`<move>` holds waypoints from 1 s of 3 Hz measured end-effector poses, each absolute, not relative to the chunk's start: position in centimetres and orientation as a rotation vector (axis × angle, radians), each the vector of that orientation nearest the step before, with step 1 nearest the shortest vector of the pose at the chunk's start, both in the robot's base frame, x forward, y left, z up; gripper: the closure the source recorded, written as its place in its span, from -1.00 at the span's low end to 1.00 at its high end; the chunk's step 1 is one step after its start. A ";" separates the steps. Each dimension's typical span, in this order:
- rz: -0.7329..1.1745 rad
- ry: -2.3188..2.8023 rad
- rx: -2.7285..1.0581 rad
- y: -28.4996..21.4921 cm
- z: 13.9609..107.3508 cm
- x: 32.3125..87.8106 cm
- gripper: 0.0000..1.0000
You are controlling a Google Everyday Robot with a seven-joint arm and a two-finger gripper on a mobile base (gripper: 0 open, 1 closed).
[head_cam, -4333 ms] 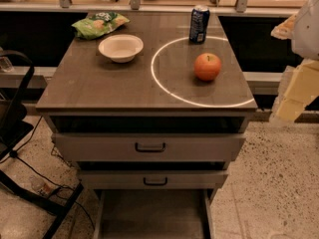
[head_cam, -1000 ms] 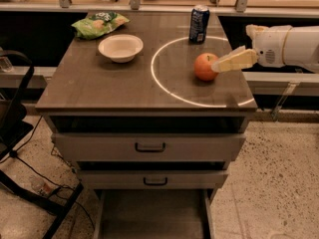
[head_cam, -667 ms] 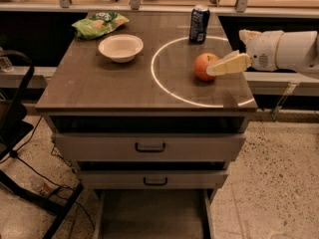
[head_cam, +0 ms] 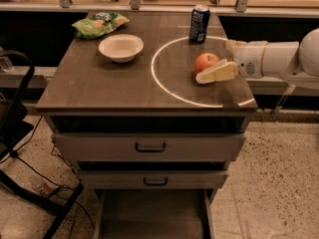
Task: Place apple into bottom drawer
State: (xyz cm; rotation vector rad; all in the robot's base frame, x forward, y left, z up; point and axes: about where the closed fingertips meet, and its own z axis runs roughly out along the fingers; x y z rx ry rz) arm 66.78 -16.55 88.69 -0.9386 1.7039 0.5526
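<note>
The orange-red apple (head_cam: 206, 61) sits on the dark tabletop (head_cam: 99, 83), on the right side inside a bright ring of light. My gripper (head_cam: 200, 67) reaches in from the right on a white arm (head_cam: 279, 59). It is open and low around the apple; the near cream finger (head_cam: 217, 72) lies along the apple's front, and the far one shows at its back right. The apple rests on the table. The bottom drawer (head_cam: 149, 215), a wide grey tray, stands pulled out at floor level below the cabinet.
A blue soda can (head_cam: 199, 23) stands just behind the apple. A white bowl (head_cam: 121, 48) and a green chip bag (head_cam: 99, 24) are at the back left. Two shut grey drawers with dark handles (head_cam: 150, 147) sit above the tray. A black chair frame (head_cam: 20, 133) stands at the left.
My arm came in from the right and moved left, then lowered so the gripper now sits around the apple. The apple has not moved.
</note>
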 end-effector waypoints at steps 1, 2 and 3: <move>0.589 1.702 -0.939 -15.4 87.6 66.8 -1.00; 0.605 1.702 -0.937 -14.5 86.7 66.8 -0.70; 0.610 1.701 -0.940 -14.2 86.6 66.8 -0.24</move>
